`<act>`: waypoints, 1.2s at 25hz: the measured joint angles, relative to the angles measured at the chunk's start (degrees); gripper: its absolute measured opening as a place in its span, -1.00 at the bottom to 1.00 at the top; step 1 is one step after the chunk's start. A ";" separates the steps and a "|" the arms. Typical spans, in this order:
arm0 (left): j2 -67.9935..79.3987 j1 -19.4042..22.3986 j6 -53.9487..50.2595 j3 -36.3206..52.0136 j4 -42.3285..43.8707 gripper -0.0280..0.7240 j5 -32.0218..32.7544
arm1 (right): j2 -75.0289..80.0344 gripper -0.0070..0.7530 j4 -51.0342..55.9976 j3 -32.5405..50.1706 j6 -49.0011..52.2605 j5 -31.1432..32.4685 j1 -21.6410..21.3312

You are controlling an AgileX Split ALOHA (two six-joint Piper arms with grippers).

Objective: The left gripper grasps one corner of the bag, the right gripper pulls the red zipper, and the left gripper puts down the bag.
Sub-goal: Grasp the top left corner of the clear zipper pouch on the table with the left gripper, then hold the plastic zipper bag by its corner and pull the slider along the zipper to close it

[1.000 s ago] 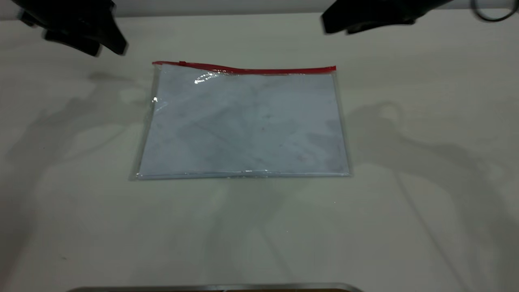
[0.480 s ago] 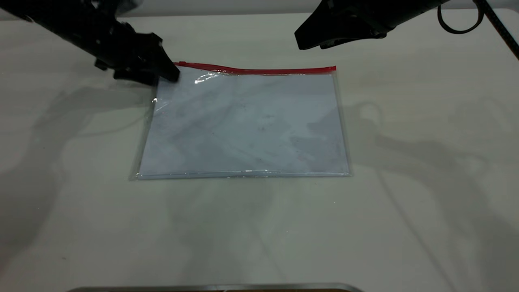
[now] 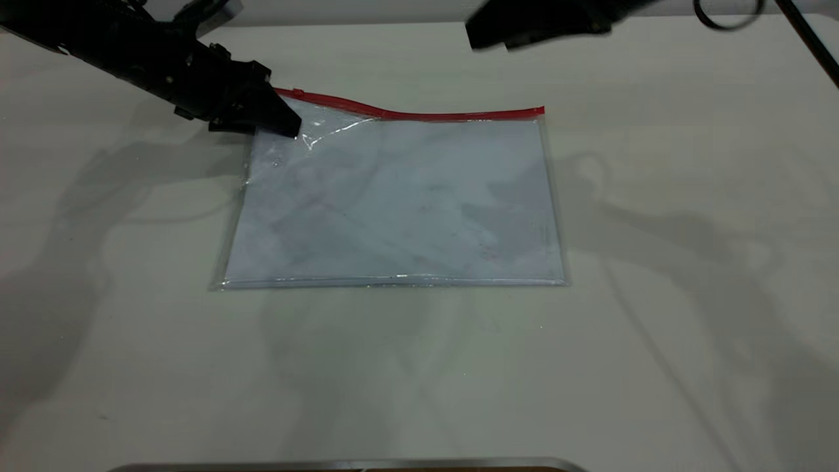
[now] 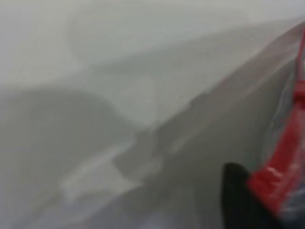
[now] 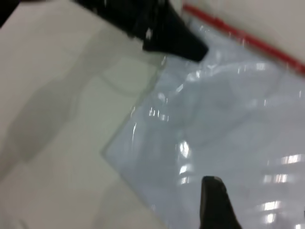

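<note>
1. Clear plastic bag [image 3: 393, 203] lay mid-table, far-left corner now lifted.
2. Left gripper [image 3: 282, 121] apparently pinched that corner, buckling the red zipper [image 3: 419, 115].
3. Right gripper [image 3: 485, 36] hovered; jaw state unclear.

The exterior view looks steeply down on the tabletop [image 3: 655, 367]. The left wrist view sits close against the bag [image 4: 290, 119]; the right wrist view, farther off, shares its corner.

Broad, matte off-white table [image 3: 419, 367] filling nearly the whole exterior view, crossed by soft grey overlapping shadows. Along the far edge, a pale grey wall strip [image 3: 367, 10]. At the near edge, a thin curved metallic rim [image 3: 354, 464].
</note>
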 joint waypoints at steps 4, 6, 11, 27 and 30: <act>-0.55 -0.03 8.15 0.00 -0.12 -0.79 0.80 | 6.34 0.28 -0.31 -9.45 0.00 4.08 0.00; -1.12 -0.08 14.68 0.00 -0.24 -0.79 0.91 | 11.31 0.28 -0.65 -15.55 0.00 9.14 0.00; -1.74 -0.15 32.69 -0.06 -0.83 -0.79 1.36 | 24.94 0.28 -1.30 -34.36 2.85 15.98 0.72; -1.79 -2.24 52.53 -0.11 -3.43 -0.79 7.40 | 43.81 0.28 -2.19 -58.43 10.23 16.91 5.70; -1.79 -2.66 52.53 -0.11 -3.43 -0.79 7.40 | 44.43 0.28 -2.08 -58.78 10.36 16.80 5.97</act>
